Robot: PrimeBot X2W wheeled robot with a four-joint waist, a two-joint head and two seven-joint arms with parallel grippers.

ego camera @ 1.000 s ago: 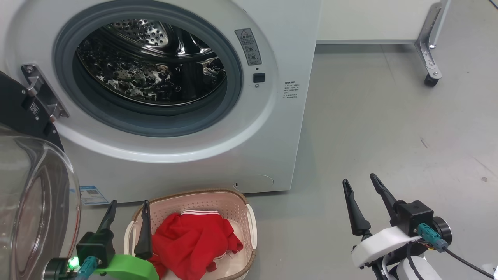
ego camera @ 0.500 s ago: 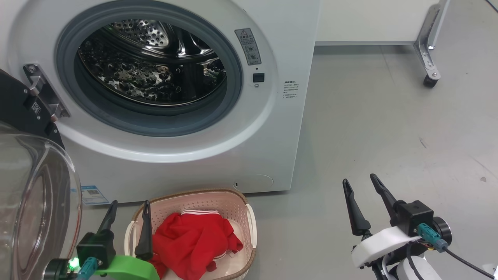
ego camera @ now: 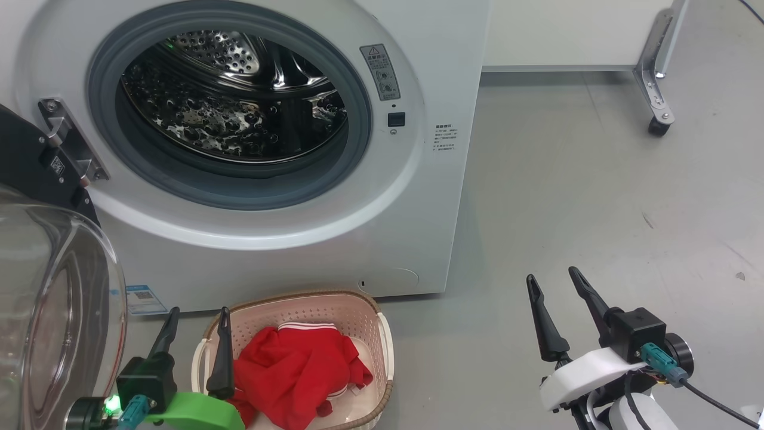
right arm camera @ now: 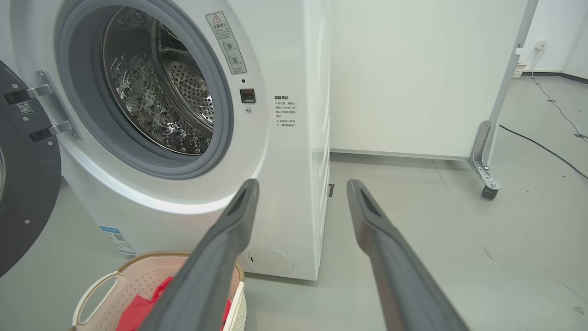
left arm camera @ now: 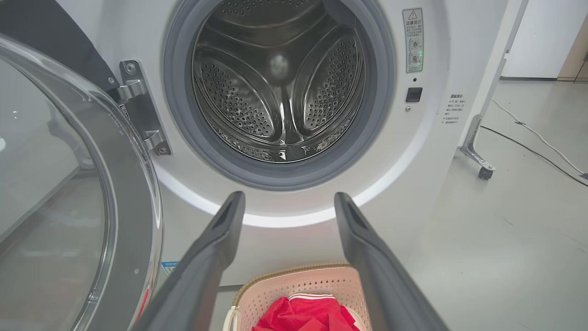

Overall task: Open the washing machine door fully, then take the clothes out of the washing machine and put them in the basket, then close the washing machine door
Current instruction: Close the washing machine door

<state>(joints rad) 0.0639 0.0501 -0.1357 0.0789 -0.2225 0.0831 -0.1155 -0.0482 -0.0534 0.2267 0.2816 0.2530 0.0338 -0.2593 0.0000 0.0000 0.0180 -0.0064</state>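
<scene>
The white washing machine (ego camera: 418, 197) stands with its steel drum (ego camera: 233, 101) bare inside the grey ring. Its door (ego camera: 54, 310) hangs swung out at the left, glass bowl bulging toward me; the left wrist view has the door (left arm camera: 69, 193) at its left. The red clothes (ego camera: 298, 373) lie heaped in the cream basket (ego camera: 382, 334) on the floor below the drum. My left gripper (ego camera: 199, 312) is open over the basket's left edge, holding nothing. Off to the right above bare floor, my right gripper (ego camera: 552, 276) is open and empty too.
A white panel on a metal foot with a caster (ego camera: 658, 122) stands at the back right. Grey floor (ego camera: 597, 197) stretches right of the machine. A cable (right arm camera: 542, 147) runs across the floor far right.
The head view has drifted very slightly; grippers, door, basket and clothes hold their places.
</scene>
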